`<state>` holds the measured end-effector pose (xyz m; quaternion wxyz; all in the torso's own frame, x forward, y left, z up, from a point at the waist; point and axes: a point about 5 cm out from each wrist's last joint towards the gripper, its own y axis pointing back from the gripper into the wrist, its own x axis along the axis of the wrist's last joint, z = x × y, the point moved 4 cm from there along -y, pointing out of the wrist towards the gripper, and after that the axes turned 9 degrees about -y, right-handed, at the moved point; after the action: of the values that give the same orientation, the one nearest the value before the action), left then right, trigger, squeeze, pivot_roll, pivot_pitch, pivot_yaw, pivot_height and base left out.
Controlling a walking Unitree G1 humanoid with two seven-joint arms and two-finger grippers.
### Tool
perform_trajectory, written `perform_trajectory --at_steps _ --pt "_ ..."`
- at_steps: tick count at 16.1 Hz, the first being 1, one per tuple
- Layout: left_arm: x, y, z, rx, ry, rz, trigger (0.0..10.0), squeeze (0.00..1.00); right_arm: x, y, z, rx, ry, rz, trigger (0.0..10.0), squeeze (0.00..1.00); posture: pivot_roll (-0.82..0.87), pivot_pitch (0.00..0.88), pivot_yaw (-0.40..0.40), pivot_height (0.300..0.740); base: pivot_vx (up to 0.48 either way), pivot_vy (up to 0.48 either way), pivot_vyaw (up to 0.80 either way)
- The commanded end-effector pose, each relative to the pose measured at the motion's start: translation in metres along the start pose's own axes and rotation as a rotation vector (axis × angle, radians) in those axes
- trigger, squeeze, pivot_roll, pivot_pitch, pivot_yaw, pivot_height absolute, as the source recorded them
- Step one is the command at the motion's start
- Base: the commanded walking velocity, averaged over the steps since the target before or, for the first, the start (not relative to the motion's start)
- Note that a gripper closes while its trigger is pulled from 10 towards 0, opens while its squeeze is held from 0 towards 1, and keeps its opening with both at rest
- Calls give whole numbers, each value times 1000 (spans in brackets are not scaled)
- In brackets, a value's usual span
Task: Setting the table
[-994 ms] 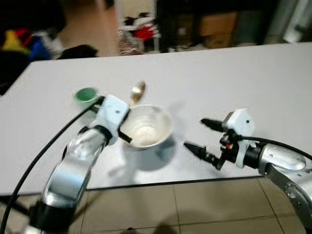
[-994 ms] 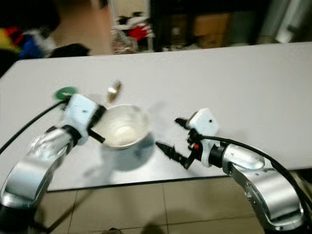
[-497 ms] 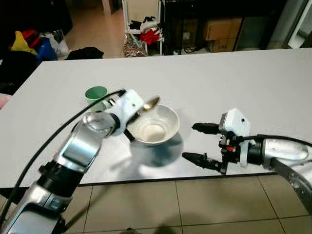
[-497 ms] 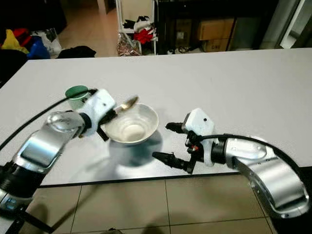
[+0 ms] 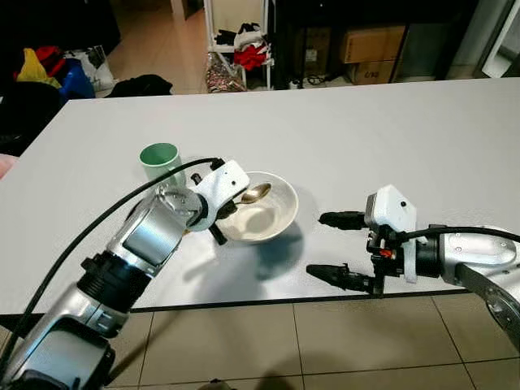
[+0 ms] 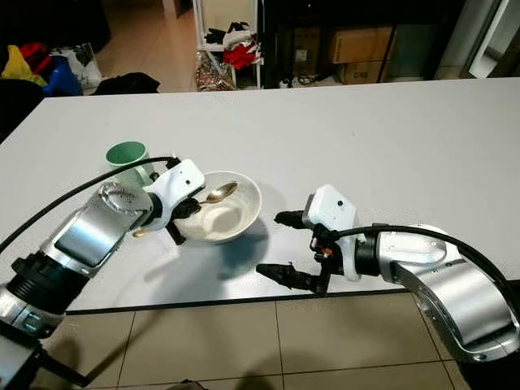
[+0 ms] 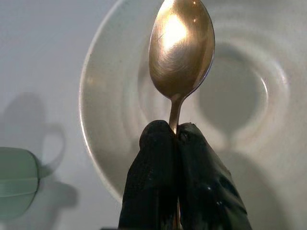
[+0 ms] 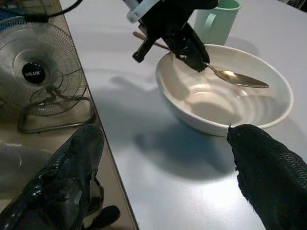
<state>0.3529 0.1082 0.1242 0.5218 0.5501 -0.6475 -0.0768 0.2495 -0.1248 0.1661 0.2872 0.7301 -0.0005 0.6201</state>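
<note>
Lowered, left end effector (image 7: 175,136) pinches spoon (image 7: 181,48) over bowl (image 5: 276,218).

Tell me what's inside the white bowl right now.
Over the white bowl hangs a gold spoon, held by the left end effector. The visible bowl floor looks bare.

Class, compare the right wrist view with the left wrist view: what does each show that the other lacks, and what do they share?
Right wrist view alone: a floor fan, the right claw open, and the left claw's fingers seen from outside.
Left wrist view alone: the spoon's front close up, pinched by the left claw.
Both: spoon, white bowl, green mug, table.
</note>
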Motion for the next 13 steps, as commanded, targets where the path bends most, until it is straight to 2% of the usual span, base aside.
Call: perform_trajectory --at_steps 1,2,3,4,5,6,11,13 --pt "2 2 -3 4 -16 -9 10000 169 1 0 -5 23 9 0 10000 0 -100 5 75 740 0 0 0" --pt "3 2 -3 1 -16 -8 10000 184 1 -1 -5 24 10 -1 10000 0 -100 5 75 740 0 0 0" --pt "5 2 -3 -5 -19 -4 10000 302 1 -1 -5 25 11 -3 10000 0 -99 4 75 740 0 0 0" --pt "5 2 -3 -6 -19 -3 10000 302 0 -1 -4 25 11 -4 10000 0 -99 4 75 740 0 0 0" --pt "8 3 -3 -9 -29 6 10000 839 0 -1 -4 26 11 -5 10000 0 -99 4 76 740 0 0 0" --pt "11 4 -4 -12 -36 14 10000 1000 0 -1 -4 26 13 -8 10000 0 -99 3 76 740 0 0 0" --pt "17 8 -6 -14 -32 35 10000 1000 -1 -2 -4 28 9 -9 10000 0 -95 2 79 740 0 0 0" --pt "25 13 -14 33 -9 87 10000 1000 1 -1 -4 22 5 6 10000 0 -93 0 83 740 0 0 0"
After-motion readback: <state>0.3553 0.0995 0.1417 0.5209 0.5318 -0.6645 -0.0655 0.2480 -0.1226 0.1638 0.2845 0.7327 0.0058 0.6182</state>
